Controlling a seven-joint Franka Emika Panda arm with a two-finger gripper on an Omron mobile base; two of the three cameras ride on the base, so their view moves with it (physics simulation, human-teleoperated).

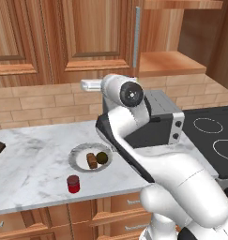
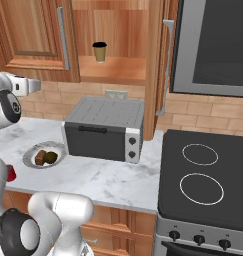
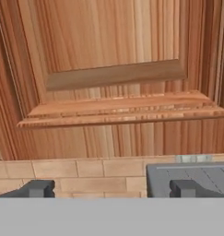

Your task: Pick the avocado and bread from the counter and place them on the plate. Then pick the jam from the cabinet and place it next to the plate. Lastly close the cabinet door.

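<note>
**Door handle lies up and to the right of the open end effector**

The avocado [image 1: 102, 157] and bread [image 1: 91, 161] sit side by side on the plate [image 1: 78, 154], and the jam [image 1: 73, 183] stands on the counter [image 1: 31, 159] just in front of the plate, near the front edge. By that layout, only closing the cabinet door [image 1: 94, 37] looks left to do.

The end effector [image 3: 112, 188] is spread wide and holds nothing; its two fingertips [image 3: 37, 188] stand far apart in the hand view, aimed at the wood panelling and the brick wall just above the toaster oven [image 2: 105, 127]. In the left base view the hand sits raised over the counter, level with the brick band below the cabinets.

The relation that matters: the door's handle [image 1: 137, 36] is a long vertical bar, above the hand and far to its right. The open cabinet [image 2: 113, 45], with a paper cup [image 2: 99, 51] on its shelf, lies between the two. So the door probably has to be pushed leftward across that opening, with the hand rising first to reach door height.
</note>
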